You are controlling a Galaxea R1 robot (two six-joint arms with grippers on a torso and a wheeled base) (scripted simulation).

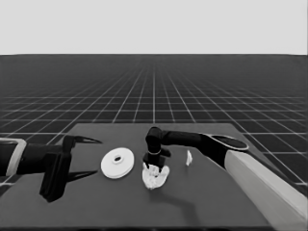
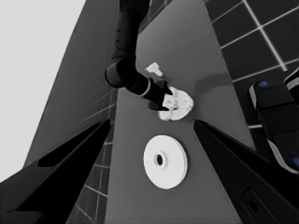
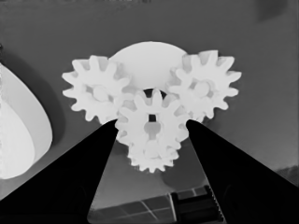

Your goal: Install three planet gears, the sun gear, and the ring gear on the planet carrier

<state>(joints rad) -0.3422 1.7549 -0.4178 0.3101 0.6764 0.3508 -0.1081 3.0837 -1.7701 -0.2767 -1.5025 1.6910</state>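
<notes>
The smaller round part (image 1: 155, 179), the planet carrier, lies at mid-table with toothed gears on it. Two planet gears (image 3: 96, 91) (image 3: 203, 86) sit side by side, and a third (image 3: 152, 158) is half hidden under the centre gear (image 3: 150, 123). My right gripper (image 1: 154, 166) stands straight over the cluster, its fingers (image 3: 93, 158) pressed against both sides of that centre gear. The larger round part (image 1: 117, 163), the ring gear, lies flat just left of the cluster. At the table's left end, my left gripper (image 1: 96, 156) waits open with nothing between its fingers.
A thin white piece (image 1: 189, 158) lies right of the cluster, near the right arm's forearm (image 1: 202, 139). Dark machinery with blue lights (image 2: 275, 116) shows past the table's edge in the left wrist view.
</notes>
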